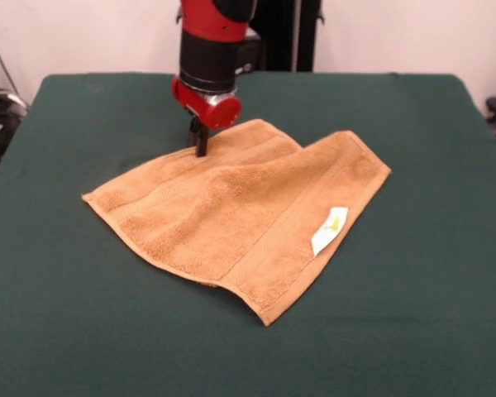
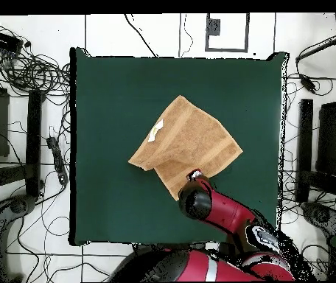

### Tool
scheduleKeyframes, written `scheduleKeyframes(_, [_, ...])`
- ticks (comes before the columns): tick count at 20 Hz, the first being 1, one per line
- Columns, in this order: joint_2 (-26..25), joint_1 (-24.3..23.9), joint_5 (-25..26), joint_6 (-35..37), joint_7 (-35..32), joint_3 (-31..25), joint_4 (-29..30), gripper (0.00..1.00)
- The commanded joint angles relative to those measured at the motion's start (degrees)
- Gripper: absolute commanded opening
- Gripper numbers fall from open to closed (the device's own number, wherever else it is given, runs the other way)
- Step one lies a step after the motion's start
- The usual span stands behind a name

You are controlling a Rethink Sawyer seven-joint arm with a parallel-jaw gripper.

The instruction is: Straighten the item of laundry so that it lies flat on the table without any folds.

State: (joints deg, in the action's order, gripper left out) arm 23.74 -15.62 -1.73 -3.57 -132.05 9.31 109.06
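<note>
The red and black arm point(image 1: 211, 50) reaches down from the far side, its gripper point(image 1: 200, 142) standing upright with its tips at the far edge of the towel point(image 1: 231, 207); whether they pinch the cloth cannot be told. The towel lies near the middle of the table point(image 1: 430, 314), one part folded over. Its white label point(image 1: 329, 229) sits near the right edge, its marking too small to read.

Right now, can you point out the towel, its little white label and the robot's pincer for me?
Towel point(image 1: 223, 211): front view, middle of the orange-tan terry surface.
White label point(image 1: 329, 230): front view, centre of the label at the towel's edge.
Pincer point(image 1: 200, 142): front view, dark tip touching the towel's far edge.
</note>
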Motion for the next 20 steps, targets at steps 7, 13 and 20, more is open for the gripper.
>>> scheduleKeyframes(7, [-8.11, 1.37, -4.76, -3.28, -12.09, -8.72, 1.89, 0.00])
scheduleKeyframes(13, [-4.54, -2.08, -1.47, 0.75, -7.72, -7.90, 2.73, 0.00])
scheduleKeyframes(20, [0.36, -4.03, 0.63, 5.56, -4.02, -6.72, 4.23, 0.00])
